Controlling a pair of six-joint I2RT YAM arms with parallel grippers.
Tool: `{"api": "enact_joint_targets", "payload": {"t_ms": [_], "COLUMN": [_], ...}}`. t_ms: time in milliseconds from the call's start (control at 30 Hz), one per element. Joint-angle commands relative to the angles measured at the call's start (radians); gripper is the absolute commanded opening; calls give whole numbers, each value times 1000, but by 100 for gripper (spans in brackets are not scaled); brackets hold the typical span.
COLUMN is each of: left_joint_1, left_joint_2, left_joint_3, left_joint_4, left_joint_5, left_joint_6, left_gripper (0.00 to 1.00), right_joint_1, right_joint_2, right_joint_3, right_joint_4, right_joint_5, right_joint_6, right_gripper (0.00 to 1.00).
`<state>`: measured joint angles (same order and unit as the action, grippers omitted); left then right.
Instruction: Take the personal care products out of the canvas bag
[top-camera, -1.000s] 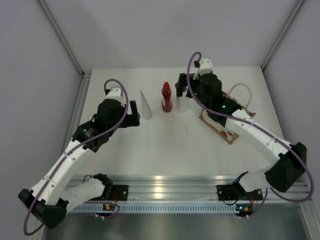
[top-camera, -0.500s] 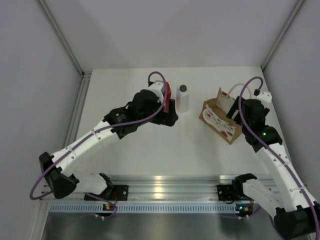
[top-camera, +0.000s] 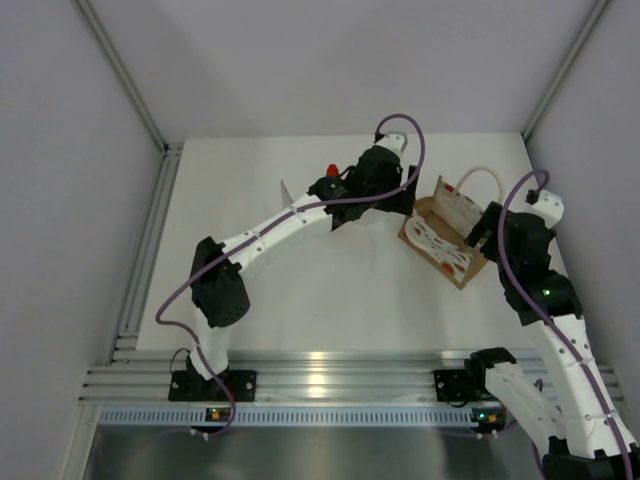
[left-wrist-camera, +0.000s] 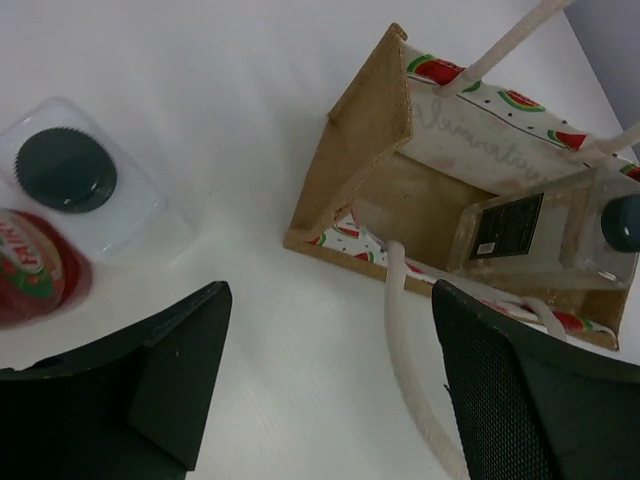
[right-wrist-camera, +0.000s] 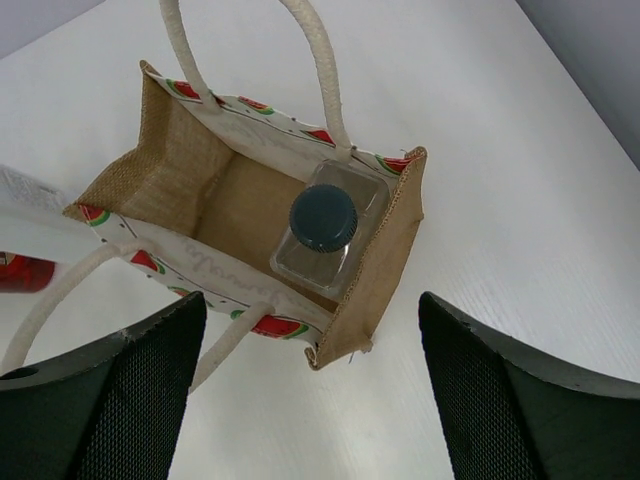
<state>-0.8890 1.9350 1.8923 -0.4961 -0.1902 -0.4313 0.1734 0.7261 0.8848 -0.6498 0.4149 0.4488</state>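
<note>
Your canvas bag (right-wrist-camera: 170, 170) stands open on the table (right-wrist-camera: 480, 120). Inside the bag, at one end, is the clear bottle (right-wrist-camera: 330, 235) with its dark cap up. It has a black label (left-wrist-camera: 508, 225), but the words are too small to read. The bag's side shows watermelon slices and pale curly writing that is too faint to read.

Your left gripper (left-wrist-camera: 330, 300) hangs just beside the bag, jaws wide, holding nothing. Your right gripper (right-wrist-camera: 310, 310) hangs over the bag, wide and empty too.

Near the bag stand the white bottle (left-wrist-camera: 80, 190) and the red bottle (left-wrist-camera: 35, 270). The red bottle's white letters are blurry. The tube (top-camera: 287, 195) is farther from the bag.
</note>
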Motion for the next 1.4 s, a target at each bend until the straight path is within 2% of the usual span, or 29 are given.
{"api": "enact_joint_targets", "payload": {"t_ms": [0,133,267,300,367,433,500,533,600,633,767,1033,1367], "left_joint_1": [16,30,33,33,36,38,38,36,36,36,36,35,35], "left_joint_2": [126,237,327,355,378,398,401,398,391,389,375,337,312], "left_joint_3": [149,238,309,317,335,335,324,314,275,265,219,159,126], "left_joint_4": [45,47,57,62,64,70,70,71,82,83,96,122,143], "left_joint_5": [32,61,104,101,107,113,120,123,117,109,78,43,57], "left_joint_6": [-3,-9,8,8,8,2,-10,-18,-44,-56,-122,-208,-215], "left_gripper": [85,81,70,62,52,36,25,12,7,0,0,0,0], "right_joint_1": [-18,-18,-20,-20,-18,-18,-18,-18,-18,-20,-20,-26,-44], "right_joint_2": [-34,-60,-74,-74,-76,-73,-54,-45,-4,13,99,286,410], "right_joint_3": [55,74,92,94,100,100,103,106,106,103,102,140,183], "right_joint_4": [-63,-96,-116,-117,-119,-119,-117,-120,-123,-123,-122,-71,-27], "right_joint_5": [-19,-24,-24,-27,-48,-59,-83,-96,-100,-91,-10,18,38], "right_joint_6": [-10,-19,-35,-36,-41,-39,-41,-39,-32,-25,13,42,83], "right_gripper": [84,84,84,84,83,83,81,81,80,80,79,64,61]}}
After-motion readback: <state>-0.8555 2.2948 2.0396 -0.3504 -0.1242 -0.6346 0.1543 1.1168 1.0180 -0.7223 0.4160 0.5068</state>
